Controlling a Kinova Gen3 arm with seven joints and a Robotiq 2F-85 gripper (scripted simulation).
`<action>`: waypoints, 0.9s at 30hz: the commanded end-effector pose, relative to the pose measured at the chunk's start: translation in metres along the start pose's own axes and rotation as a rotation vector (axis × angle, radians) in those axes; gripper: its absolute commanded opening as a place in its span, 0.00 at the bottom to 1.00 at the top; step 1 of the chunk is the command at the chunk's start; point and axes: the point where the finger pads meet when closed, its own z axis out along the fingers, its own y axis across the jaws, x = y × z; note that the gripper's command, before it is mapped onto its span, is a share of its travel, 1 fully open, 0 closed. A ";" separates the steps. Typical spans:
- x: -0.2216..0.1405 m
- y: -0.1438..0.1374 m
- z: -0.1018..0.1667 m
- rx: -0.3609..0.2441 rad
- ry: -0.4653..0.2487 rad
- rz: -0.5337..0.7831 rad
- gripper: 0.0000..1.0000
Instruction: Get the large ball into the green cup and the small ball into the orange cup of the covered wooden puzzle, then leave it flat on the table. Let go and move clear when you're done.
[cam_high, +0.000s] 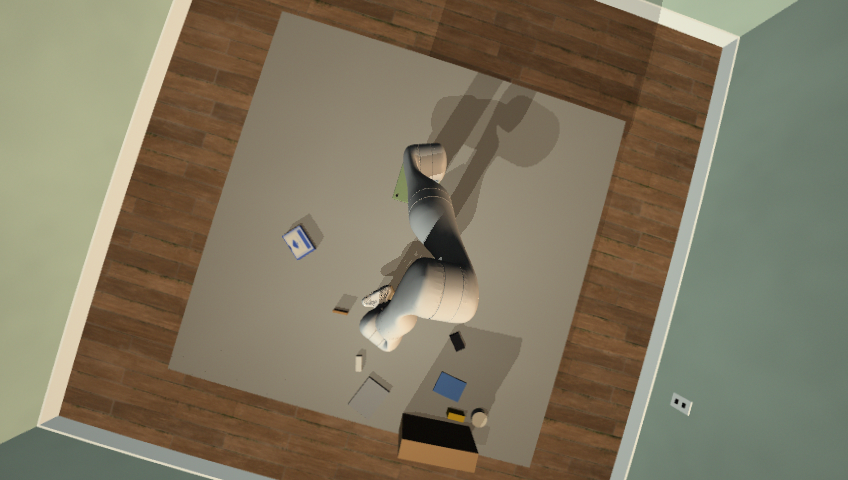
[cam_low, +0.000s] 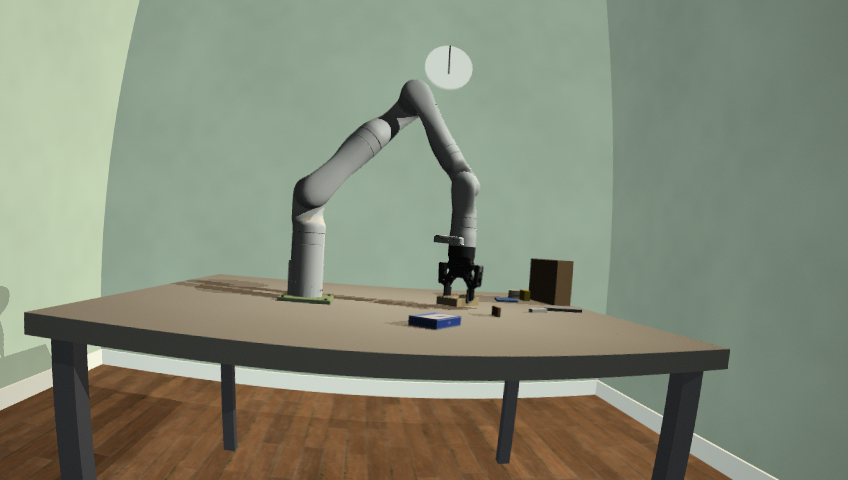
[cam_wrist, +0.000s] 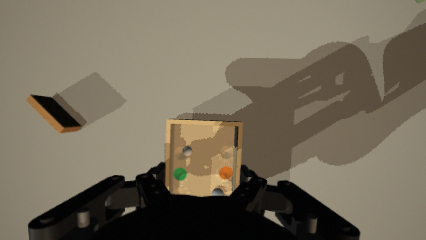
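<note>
The wooden puzzle (cam_wrist: 203, 157) is a flat square box with a clear cover, held just off the table. Inside are a green cup (cam_wrist: 180, 174) at the near left and an orange cup (cam_wrist: 226, 173) at the near right. One grey ball lies above the green cup, and another grey ball sits at the near edge below the orange cup. My gripper (cam_wrist: 203, 173) is shut on the puzzle's two sides, fingers just above the table. The puzzle (cam_low: 457, 300) and gripper (cam_low: 460, 291) also show in the exterior view. In the top view the arm hides most of the puzzle (cam_high: 389, 297).
A small dark block with an orange edge (cam_wrist: 53, 113) lies to the left. A blue box (cam_low: 434, 320) lies nearer the table's front. A tall brown box (cam_low: 551, 281), a blue pad (cam_high: 449, 386), a grey sheet (cam_high: 368, 395) and small items stand beyond.
</note>
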 end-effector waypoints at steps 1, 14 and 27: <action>-0.003 0.000 -0.007 0.004 -0.008 -0.003 0.74; -0.003 0.000 -0.030 0.004 -0.008 -0.003 0.74; -0.003 0.000 -0.051 0.004 -0.008 -0.003 0.74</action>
